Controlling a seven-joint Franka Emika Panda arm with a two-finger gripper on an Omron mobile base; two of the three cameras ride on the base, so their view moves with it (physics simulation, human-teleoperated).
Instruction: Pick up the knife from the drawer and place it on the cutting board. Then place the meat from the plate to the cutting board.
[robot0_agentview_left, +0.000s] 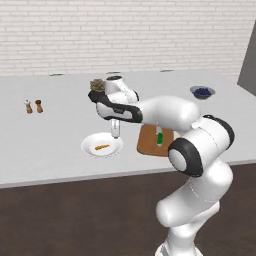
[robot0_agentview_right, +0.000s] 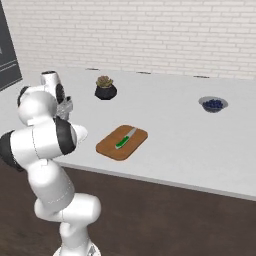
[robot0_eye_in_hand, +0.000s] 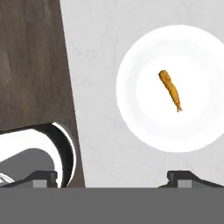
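The white plate (robot0_agentview_left: 88, 145) lies near the counter's front edge with the small orange-brown meat (robot0_agentview_left: 102, 147) at its middle. To its right the wooden cutting board (robot0_agentview_left: 148, 141) carries the green-handled knife (robot0_agentview_left: 159, 137). My gripper (robot0_agentview_left: 115, 131) hangs open just above the plate's right rim, holding nothing. The hand view looks down on the plate (robot0_eye_in_hand: 140, 92) and the meat (robot0_eye_in_hand: 170, 90), ahead and to the right of the open gripper (robot0_eye_in_hand: 114, 177). From the right base view the cutting board (robot0_agentview_right: 111, 147) and the knife (robot0_agentview_right: 125, 140) show beside my arm. The drawer is out of view.
A dark pot with a plant (robot0_agentview_left: 96, 85) stands behind my hand. Two small shakers (robot0_agentview_left: 33, 106) sit at the left, and a bowl of blueberries (robot0_agentview_left: 202, 91) at the back right. The counter's front edge (robot0_agentview_left: 75, 177) drops to the dark floor.
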